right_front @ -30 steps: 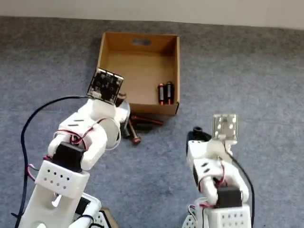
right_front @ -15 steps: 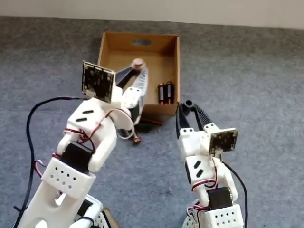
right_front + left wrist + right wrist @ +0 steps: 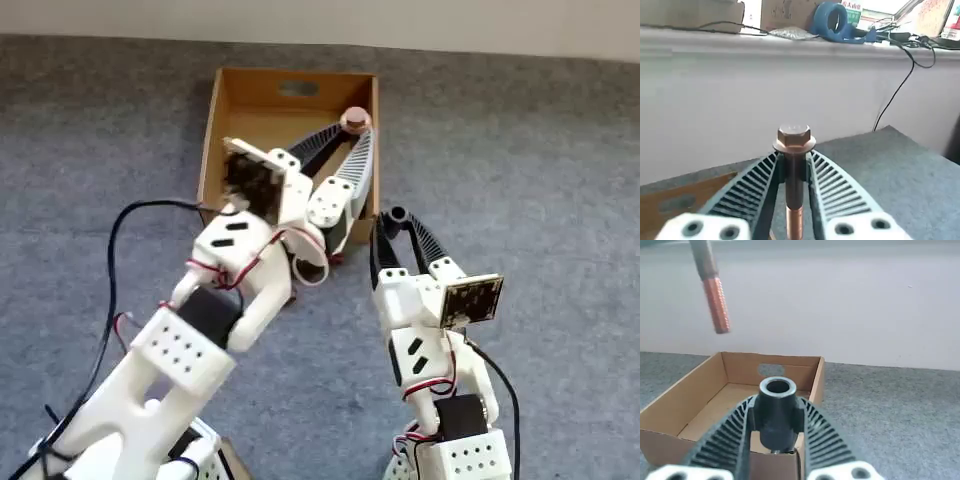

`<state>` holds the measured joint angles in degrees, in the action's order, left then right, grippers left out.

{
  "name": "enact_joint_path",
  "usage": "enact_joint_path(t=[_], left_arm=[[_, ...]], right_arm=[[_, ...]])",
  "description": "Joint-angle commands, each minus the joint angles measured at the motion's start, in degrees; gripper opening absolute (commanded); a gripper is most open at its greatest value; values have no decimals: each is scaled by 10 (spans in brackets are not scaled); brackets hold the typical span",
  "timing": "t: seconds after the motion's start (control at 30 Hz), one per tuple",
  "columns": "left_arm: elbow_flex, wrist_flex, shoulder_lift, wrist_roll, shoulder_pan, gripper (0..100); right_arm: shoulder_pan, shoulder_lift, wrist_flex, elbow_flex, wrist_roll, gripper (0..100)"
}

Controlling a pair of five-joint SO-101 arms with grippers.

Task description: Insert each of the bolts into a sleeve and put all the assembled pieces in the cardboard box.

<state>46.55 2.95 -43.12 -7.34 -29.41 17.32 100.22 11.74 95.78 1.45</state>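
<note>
Two tools, both clamped | left tool point(image 3: 350, 128): holds bolt point(image 3: 794, 141), head up, above cardboard box point(image 3: 212, 130) | right tool point(image 3: 390, 221): holds sleeve point(image 3: 776, 390) upright, just beside box's near corner

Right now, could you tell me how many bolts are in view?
1. The bolt is held roughly upright, head up, in the left gripper, raised over the cardboard box. More may lie hidden beneath the left arm.

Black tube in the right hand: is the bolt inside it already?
No, the tube has an open, empty hole, and the bolt hangs apart from it.
</note>
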Motion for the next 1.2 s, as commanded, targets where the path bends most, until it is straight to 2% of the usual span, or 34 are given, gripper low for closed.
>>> enact_joint_path(t=[0.0, 0.23, 0.87, 1.17], left_arm=[[-32, -40, 33, -5, -21, 8], [-27, -44, 59, -5, -67, 8], [-65, -48, 65, -4, -67, 8], [-45, -47, 66, -4, -68, 8]], right_arm=[[5, 3, -10, 10, 1, 9], [5, 3, -10, 11, 1, 9], [5, 3, -12, 22, 1, 9], [5, 3, -12, 22, 1, 9]])
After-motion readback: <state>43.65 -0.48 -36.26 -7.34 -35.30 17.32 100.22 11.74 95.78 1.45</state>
